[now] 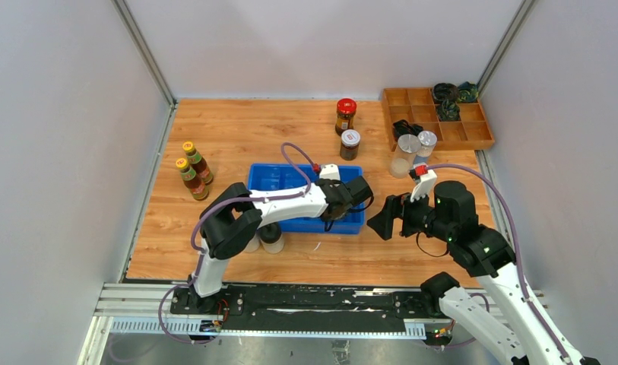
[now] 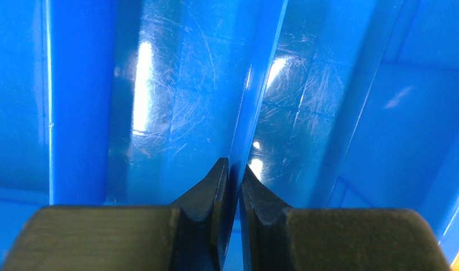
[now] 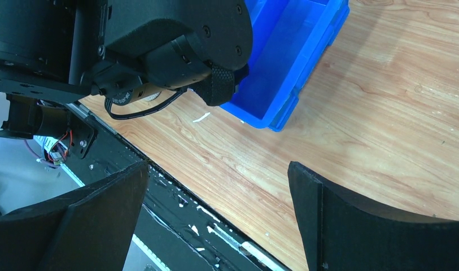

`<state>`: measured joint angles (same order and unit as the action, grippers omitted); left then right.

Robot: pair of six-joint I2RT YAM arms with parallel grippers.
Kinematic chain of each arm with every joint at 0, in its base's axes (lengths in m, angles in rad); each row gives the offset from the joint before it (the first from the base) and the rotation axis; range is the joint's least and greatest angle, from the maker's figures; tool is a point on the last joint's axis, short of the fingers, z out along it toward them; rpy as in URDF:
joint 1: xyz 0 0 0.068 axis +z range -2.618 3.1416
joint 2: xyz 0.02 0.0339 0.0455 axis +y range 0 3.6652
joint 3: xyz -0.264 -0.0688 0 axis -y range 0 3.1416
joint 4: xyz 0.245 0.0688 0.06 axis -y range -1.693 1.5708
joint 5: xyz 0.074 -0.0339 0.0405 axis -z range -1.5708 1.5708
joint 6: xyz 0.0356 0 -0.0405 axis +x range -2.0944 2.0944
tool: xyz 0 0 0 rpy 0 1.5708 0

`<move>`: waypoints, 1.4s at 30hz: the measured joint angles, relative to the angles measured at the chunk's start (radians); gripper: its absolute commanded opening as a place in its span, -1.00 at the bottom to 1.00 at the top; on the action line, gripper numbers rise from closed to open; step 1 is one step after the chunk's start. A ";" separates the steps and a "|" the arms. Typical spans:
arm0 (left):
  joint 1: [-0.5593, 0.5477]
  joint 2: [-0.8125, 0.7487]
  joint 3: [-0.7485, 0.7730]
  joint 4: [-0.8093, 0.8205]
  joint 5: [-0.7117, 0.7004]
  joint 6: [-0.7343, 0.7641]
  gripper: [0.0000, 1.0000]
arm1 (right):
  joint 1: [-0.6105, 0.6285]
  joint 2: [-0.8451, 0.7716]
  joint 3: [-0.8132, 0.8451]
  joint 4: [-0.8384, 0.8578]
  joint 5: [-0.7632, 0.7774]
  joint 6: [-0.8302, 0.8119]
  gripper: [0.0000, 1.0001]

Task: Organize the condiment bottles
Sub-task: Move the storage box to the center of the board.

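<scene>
Currently we are pinching a thin wall of the blue bin (image 1: pixel 290 176) between the nearly closed fingers of our left gripper (image 2: pixel 234 169). Our right gripper (image 3: pixel 217 169) is hanging wide open and empty above the wooden table (image 1: pixel 237 137), near the bin's corner. Outside the bin, the yellow-capped sauce bottles (image 1: pixel 193 171) are standing at its left, with the red-lidded jar (image 1: pixel 345 115) and white-lidded dark jar (image 1: pixel 350 144) behind it.
</scene>
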<state>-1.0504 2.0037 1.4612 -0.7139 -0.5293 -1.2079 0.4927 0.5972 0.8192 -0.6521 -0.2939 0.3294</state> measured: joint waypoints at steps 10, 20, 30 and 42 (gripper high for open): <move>-0.021 0.005 0.005 -0.034 -0.010 -0.016 0.21 | 0.000 -0.014 -0.005 0.000 -0.012 0.010 1.00; -0.027 0.043 0.103 -0.066 -0.048 0.138 0.45 | 0.000 -0.034 -0.007 -0.004 -0.012 0.013 1.00; -0.024 0.019 0.209 -0.067 -0.137 0.321 0.68 | 0.000 -0.028 -0.007 -0.015 -0.012 0.013 1.00; -0.023 -0.524 0.044 -0.066 -0.224 0.544 1.00 | 0.000 0.003 -0.007 -0.032 -0.010 -0.003 1.00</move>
<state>-1.0729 1.4796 1.5055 -0.7799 -0.7536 -0.6643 0.4927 0.5999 0.8124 -0.6842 -0.3042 0.3267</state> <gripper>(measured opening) 0.999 0.999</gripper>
